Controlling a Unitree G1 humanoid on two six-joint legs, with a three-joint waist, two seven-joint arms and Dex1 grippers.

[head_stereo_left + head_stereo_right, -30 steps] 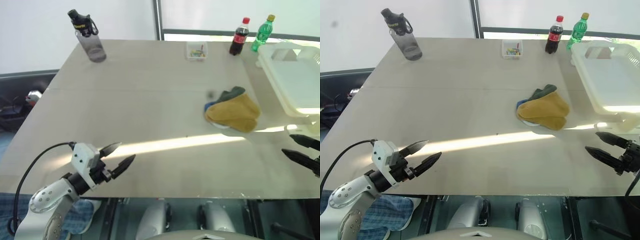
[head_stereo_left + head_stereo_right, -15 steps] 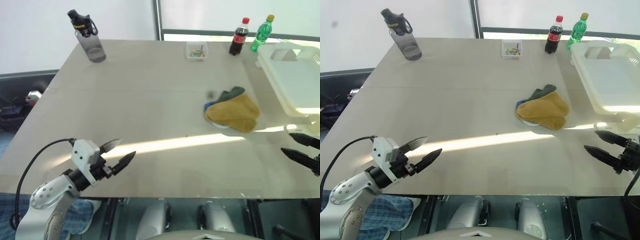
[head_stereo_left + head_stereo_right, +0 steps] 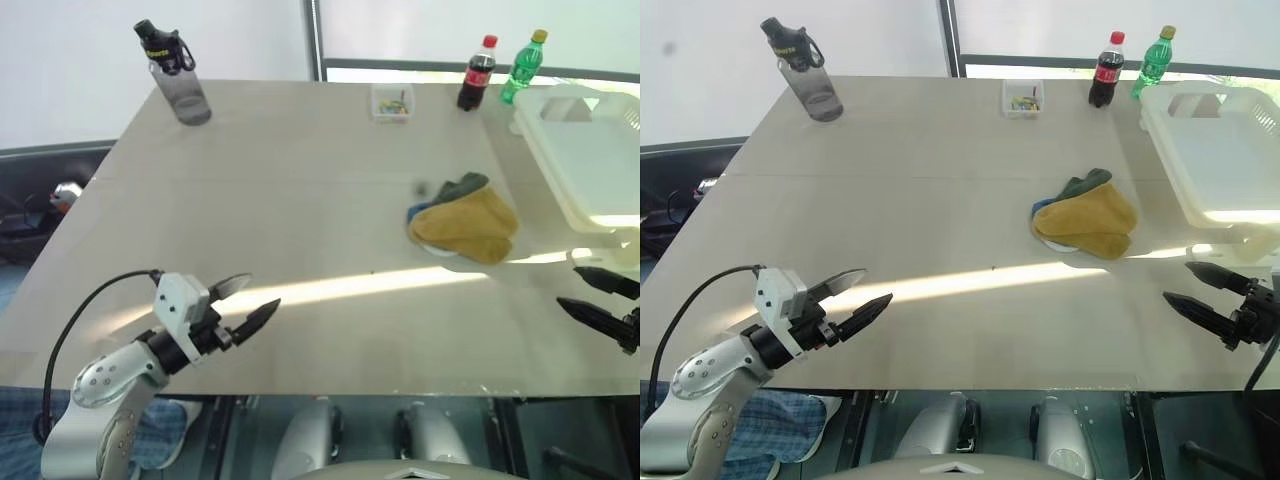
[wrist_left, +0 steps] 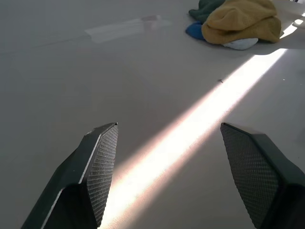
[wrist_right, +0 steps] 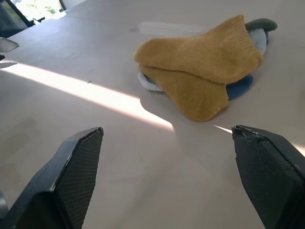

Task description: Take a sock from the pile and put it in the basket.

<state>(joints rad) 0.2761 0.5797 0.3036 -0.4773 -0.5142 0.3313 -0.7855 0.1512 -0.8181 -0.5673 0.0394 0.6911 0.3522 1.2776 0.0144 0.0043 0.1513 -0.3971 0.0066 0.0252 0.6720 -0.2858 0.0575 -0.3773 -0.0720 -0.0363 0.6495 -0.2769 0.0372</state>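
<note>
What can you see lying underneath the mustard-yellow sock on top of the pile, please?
Under the mustard-yellow sock peek a pale blue-white sock, a blue sock and a dark grey-green sock; their covered parts are hidden.

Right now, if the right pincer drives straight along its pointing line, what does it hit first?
Most likely the mustard-yellow sock on top of the pile. The right pincer, open, looks straight at it across bare table, with nothing between. Depth is unclear, so it may graze the tabletop short of the sock.
</note>
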